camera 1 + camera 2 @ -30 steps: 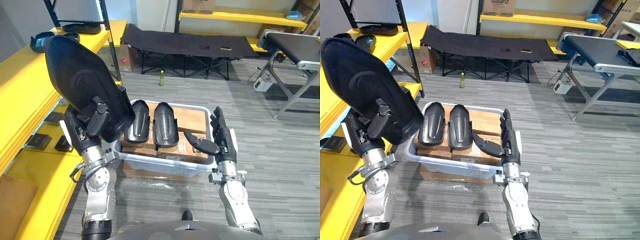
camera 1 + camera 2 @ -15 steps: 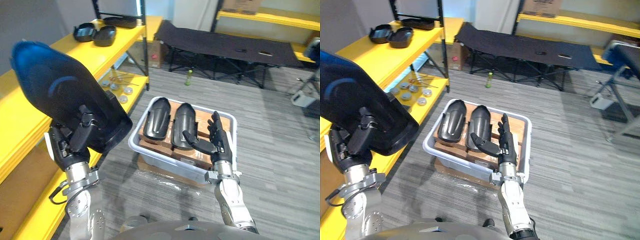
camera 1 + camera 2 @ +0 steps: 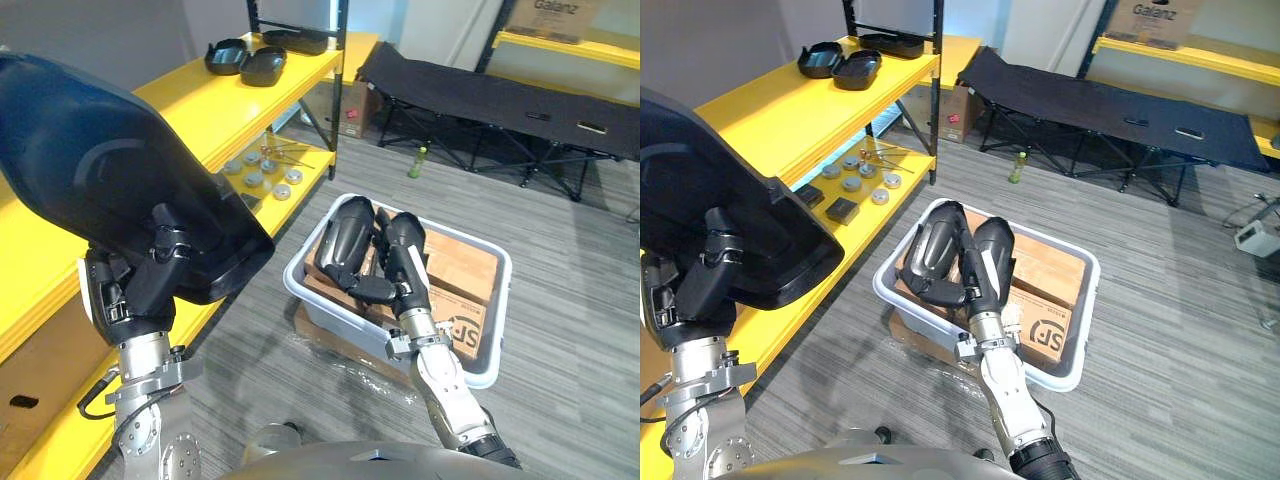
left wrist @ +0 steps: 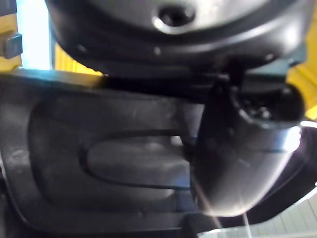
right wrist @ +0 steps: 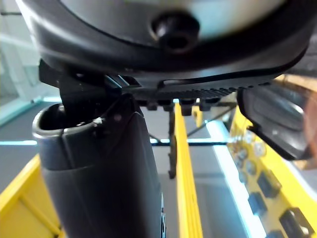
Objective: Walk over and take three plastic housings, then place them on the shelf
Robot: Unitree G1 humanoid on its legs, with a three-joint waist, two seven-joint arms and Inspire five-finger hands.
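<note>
Grey striped carpet floor (image 3: 570, 210), with a yellow shelf (image 3: 170, 110) running along the left of the frame and a black cot (image 3: 500, 95) at the upper right. Item: large housing (image 3: 100, 190), black, glossy, raised at the left of the frame over the shelf's front edge and tilted with its broad end toward the upper left. Item: left hand (image 3: 140, 285), beneath the large housing, fingers and thumb curled round its lower edge and gripping it; the left wrist view shows the thumb (image 4: 242, 148) pressed against the housing's moulded face. Item: white bin (image 3: 492, 345), on the floor at centre, standing on a flat carton and filled with cardboard boxes (image 3: 455, 270). Item: bin housings (image 3: 935, 240), two, black, lying side by side on the boxes at the bin's left end. Item: right hand (image 3: 412, 298), raised at the bin's near side, fingers straight and together, thumb spread to the left, holding nothing; it overlaps the bin housings in the eye views, and contact cannot be told. Item: shelf housings (image 3: 245, 62), two, dark, side by side at the far end of the shelf's top tier, upper left of the frame. Item: round discs (image 3: 262, 178), several, on the lower tier. Item: green bottle (image 3: 417, 160), upright on the floor beside the cot.
</note>
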